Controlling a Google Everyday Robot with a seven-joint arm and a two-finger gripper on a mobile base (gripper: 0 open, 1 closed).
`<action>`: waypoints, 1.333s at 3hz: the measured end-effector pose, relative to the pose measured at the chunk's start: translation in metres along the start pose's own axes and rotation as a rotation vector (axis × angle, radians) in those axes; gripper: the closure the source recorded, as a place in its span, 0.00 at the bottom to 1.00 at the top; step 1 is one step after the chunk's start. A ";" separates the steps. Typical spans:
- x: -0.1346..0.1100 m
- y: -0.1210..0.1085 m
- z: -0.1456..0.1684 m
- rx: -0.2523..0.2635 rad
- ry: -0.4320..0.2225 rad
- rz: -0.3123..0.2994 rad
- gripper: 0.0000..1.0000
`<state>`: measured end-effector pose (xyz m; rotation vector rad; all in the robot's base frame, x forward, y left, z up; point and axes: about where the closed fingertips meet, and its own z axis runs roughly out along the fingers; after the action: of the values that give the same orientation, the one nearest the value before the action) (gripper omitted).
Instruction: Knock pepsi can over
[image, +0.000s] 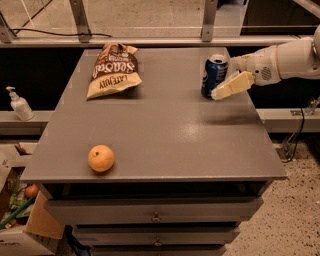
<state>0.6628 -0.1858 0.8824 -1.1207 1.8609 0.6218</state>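
The pepsi can (214, 76), dark blue with a silver top, stands near the back right of the grey table (165, 135). It is upright or leaning very slightly. My cream gripper (229, 86) reaches in from the right on a white arm (287, 60). It is low over the table and right against the can's right side. The gripper holds nothing that I can see.
A brown-and-cream snack bag (113, 70) lies at the back left. An orange (101, 158) sits near the front left edge. A soap bottle (19, 104) stands on a ledge left of the table. A cardboard box (20, 225) sits on the floor at lower left.
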 end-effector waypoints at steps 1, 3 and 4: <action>-0.020 0.017 0.011 -0.063 -0.052 -0.024 0.00; -0.055 0.089 0.010 -0.244 -0.180 -0.055 0.00; -0.062 0.112 0.005 -0.295 -0.205 -0.064 0.00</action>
<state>0.5804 -0.1006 0.9316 -1.2485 1.5865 0.9597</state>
